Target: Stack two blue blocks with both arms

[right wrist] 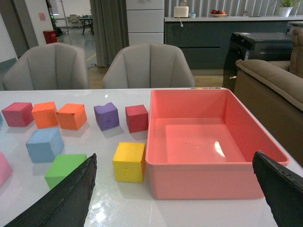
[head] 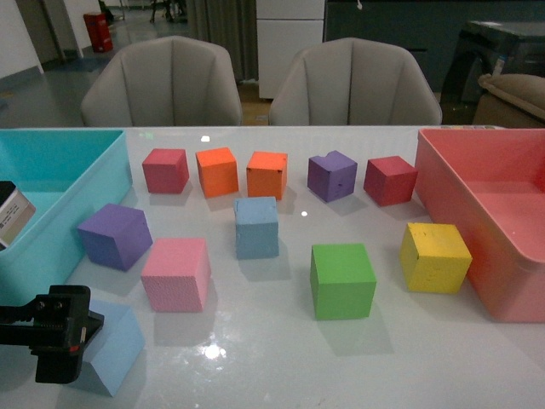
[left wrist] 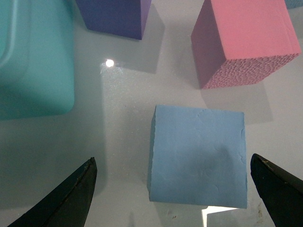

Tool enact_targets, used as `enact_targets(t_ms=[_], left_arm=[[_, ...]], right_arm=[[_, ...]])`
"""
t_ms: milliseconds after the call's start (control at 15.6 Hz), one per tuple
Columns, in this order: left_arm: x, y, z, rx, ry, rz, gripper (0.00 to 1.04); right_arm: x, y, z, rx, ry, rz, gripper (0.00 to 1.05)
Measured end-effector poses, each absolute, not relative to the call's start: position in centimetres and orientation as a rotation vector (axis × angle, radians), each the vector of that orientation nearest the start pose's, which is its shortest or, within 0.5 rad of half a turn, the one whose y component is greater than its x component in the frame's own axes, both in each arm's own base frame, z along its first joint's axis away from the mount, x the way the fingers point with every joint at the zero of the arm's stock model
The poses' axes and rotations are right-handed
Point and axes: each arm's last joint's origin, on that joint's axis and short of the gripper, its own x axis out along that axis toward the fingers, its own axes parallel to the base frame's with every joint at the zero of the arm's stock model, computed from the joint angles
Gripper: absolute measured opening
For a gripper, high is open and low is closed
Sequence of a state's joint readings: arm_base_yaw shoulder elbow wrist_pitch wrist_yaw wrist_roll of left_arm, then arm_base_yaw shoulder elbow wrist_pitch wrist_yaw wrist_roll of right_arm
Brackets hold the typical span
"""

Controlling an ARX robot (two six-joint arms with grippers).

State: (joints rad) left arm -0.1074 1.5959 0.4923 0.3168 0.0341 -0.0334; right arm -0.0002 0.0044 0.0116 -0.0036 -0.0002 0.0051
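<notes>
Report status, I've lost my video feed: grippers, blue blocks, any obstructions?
Left gripper open over near blue block, not gripping. Right gripper open, empty. Second blue block mid-table, unstacked. Pink cube close by, not touching.

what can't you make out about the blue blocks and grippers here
- Front view: near blue block is partly hidden behind the left gripper.
- Front view: right gripper is out of frame; its wrist view shows only fingertips.
- Front view: white object is cut off by the picture's left edge, unidentifiable.
</notes>
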Motion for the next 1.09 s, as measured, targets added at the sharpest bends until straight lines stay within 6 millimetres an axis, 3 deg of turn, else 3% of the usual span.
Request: enact_targets(t_ms=[448,1088], left_arm=[[26.5,-3.4,9.8,0.007,0.792,-0.125,0.98],[26.8,-3.7,6.5,0.026,0.856,-0.112,0.98]], right_arm=[[9.7,0.0,16.7,0.005,-0.004,0.000,0.98],[9.7,0.0,16.7,0.005,-0.004,0.000,0.98]])
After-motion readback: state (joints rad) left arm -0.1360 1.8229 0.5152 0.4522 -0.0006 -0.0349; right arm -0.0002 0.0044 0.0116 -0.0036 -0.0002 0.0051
